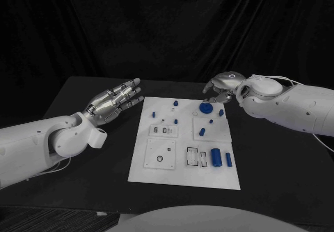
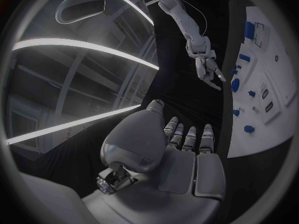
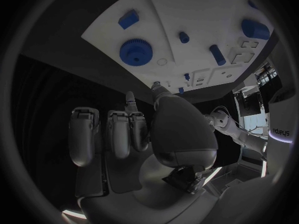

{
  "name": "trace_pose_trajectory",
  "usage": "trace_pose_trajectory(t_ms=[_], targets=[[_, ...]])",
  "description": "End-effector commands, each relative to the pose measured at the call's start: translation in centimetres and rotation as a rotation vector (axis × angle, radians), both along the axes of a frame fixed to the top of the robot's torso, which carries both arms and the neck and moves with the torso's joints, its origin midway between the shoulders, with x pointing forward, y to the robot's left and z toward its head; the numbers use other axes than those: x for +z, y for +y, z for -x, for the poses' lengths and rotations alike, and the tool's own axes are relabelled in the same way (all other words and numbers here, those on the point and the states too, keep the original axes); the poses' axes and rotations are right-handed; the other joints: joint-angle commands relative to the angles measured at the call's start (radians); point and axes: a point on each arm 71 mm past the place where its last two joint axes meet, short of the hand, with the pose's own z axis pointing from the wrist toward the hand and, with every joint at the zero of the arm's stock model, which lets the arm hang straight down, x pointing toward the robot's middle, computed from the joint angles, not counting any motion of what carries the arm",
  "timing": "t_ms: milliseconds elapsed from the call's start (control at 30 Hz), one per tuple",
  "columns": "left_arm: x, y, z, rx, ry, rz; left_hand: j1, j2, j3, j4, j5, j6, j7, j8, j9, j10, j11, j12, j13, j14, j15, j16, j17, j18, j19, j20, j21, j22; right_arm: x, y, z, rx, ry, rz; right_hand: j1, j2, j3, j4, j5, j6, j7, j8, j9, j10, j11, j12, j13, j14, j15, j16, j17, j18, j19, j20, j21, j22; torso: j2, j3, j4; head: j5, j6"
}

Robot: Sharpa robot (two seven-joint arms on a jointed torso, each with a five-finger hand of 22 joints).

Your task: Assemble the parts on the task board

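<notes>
The task board point(image 1: 182, 164) lies in the middle of the black table point(image 1: 83, 92) and serves as the landmark here; the right hand point(image 1: 221, 87) hovers over its far right corner, fingers curled downward toward the blue gear point(image 1: 206, 108) that lies near that corner; the right wrist view shows the fingers loosely bent with nothing between them and the gear point(image 3: 136, 52) beyond the fingertips, apart from them, so this hand holds nothing; the left hand point(image 1: 115, 102) hangs off the board's left edge near its far end, palm up and fingers spread flat, released and empty; other parts rest on the board: a small blue peg point(image 1: 176, 103) near the far edge, a short blue cylinder point(image 1: 201, 131) toward the middle, and two larger blue cylinders point(image 1: 221, 157) near the board's near right corner beside the rectangular slots point(image 1: 195, 158); the step in hand looks like a reach for the gear; to do it well, the right hand should descend straight over the gear, thumb on one side of the toothed rim and fingers opposite, closing only once the tips are below its upper face; the teeth may let it slip or tilt, so a centred, even pinch matters; the neighbouring blue piece point(image 1: 221, 112) just beside the gear should not be nudged; the left hand might steady the board's left edge if it shifts.
</notes>
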Motion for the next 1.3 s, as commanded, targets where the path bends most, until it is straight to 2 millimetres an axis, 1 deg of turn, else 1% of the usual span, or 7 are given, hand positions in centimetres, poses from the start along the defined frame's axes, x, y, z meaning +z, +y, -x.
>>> trace_pose_trajectory(t_ms=[33, 200, 367, 700, 1067, 1267, 1300], targets=[[0.0, -0.1, 0.1, -0.016, 0.001, 0.012, 0.012, 0.000, 0.008, -0.002, 0.008, 0.005, -0.001, 0.005, 0.001, 0.000, 0.009, 0.007, 0.001, 0.001, 0.006, 0.004, 0.002, 0.006, 0.001, 0.008, 0.003, 0.001, -0.8, -0.7, -0.1, -0.064, 0.058, 0.009, -0.010, -0.002, 0.003, 0.005, 0.007, -0.008, 0.000, 0.000, 0.001, 0.109, 0.000, 0.003, 0.263, 0.110, -0.005, 0.003, 0.263, -0.010, 0.065, -0.006, 0.004, 0.194, 0.001, 0.0009, -0.0002, 0.001, 0.001], [0.0, -0.1, 0.1, -0.016, 0.003, 0.012, 0.014, -0.001, 0.009, -0.004, 0.010, 0.005, -0.001, 0.005, 0.001, 0.000, 0.010, 0.007, 0.001, 0.001, 0.007, 0.004, 0.002, 0.005, 0.001, 0.008, 0.004, 0.001, -1.5, -1.1, -0.1, -0.090, 0.081, 0.022, -0.008, 0.001, 0.015, -0.002, 0.028, -0.021, -0.014, -0.008, 0.003, 0.109, -0.011, 0.003, 0.263, 0.095, -0.013, -0.034, 0.210, -0.010, 0.065, -0.013, 0.004, 0.194, 0.000, 0.0001, 0.0019, 0.002, 0.000], [0.0, -0.1, 0.2, -0.018, 0.004, 0.013, 0.016, -0.002, 0.011, -0.005, 0.012, 0.005, -0.001, 0.006, 0.001, 0.000, 0.010, 0.007, 0.001, 0.001, 0.007, 0.005, 0.002, 0.005, 0.001, 0.008, 0.003, 0.001, -2.0, -1.2, 0.0, -0.097, 0.089, 0.025, 0.007, -0.005, 0.019, -0.014, 0.030, -0.023, -0.016, -0.010, 0.004, 0.109, -0.014, 0.003, 0.263, 0.097, -0.018, -0.032, 0.213, -0.011, 0.068, -0.017, 0.007, 0.199, 0.000, -0.0004, 0.0042, 0.000, -0.003], [-0.2, 0.0, 0.2, -0.021, 0.009, 0.013, 0.018, -0.003, 0.013, -0.006, 0.015, 0.005, 0.000, 0.006, 0.001, 0.000, 0.010, 0.006, 0.001, 0.001, 0.008, 0.004, 0.002, 0.005, 0.001, 0.008, 0.003, 0.001, -2.6, -1.0, 0.0, -0.093, 0.093, 0.023, 0.056, -0.010, 0.032, -0.052, 0.024, -0.017, -0.008, -0.006, 0.013, 0.109, -0.010, 0.003, 0.263, 0.097, -0.019, -0.037, 0.206, -0.011, 0.067, -0.020, 0.005, 0.199, 0.000, -0.0012, 0.0042, -0.001, -0.003], [-0.4, 0.0, 0.3, -0.026, 0.017, 0.012, 0.020, -0.003, 0.015, -0.007, 0.018, 0.006, 0.001, 0.007, 0.001, -0.001, 0.011, 0.006, 0.001, 0.001, 0.009, 0.005, 0.002, 0.004, 0.001, 0.009, 0.004, 0.001, -4.0, -0.9, 0.1, -0.108, 0.123, 0.037, 0.070, -0.015, 0.032, -0.065, 0.013, -0.009, -0.001, 0.000, 0.020, 0.109, -0.005, 0.003, 0.263, 0.097, -0.017, -0.038, 0.206, -0.011, 0.067, -0.018, 0.006, 0.200, 0.000, -0.0014, 0.0022, 0.000, -0.005], [-0.5, 0.0, 0.3, -0.030, 0.021, 0.012, 0.021, -0.004, 0.017, -0.008, 0.019, 0.008, 0.003, 0.009, 0.002, -0.001, 0.011, 0.006, 0.001, 0.001, 0.009, 0.005, 0.002, 0.004, 0.001, 0.009, 0.004, 0.001, -4.4, -0.9, 0.1, -0.113, 0.133, 0.043, 0.085, -0.011, 0.037, -0.080, 0.048, -0.002, 0.004, 0.008, 0.033, 0.109, 0.000, 0.003, 0.263, 0.096, -0.012, -0.040, 0.202, -0.010, 0.065, -0.015, 0.004, 0.199, -0.002, -0.0008, 0.0017, 0.001, -0.009], [-0.5, 0.0, 0.3, -0.031, 0.022, 0.012, 0.021, -0.004, 0.017, -0.008, 0.019, 0.008, 0.003, 0.009, 0.002, -0.001, 0.011, 0.006, 0.001, 0.001, 0.009, 0.005, 0.002, 0.004, 0.001, 0.009, 0.004, 0.001, -4.5, -0.9, 0.1, -0.114, 0.135, 0.044, 0.089, -0.010, 0.038, -0.085, 0.064, 0.001, 0.005, 0.012, 0.038, 0.109, 0.001, 0.003, 0.263, 0.096, -0.012, -0.041, 0.201, -0.010, 0.065, -0.014, 0.003, 0.198, -0.002, -0.0006, 0.0023, 0.000, -0.010]])
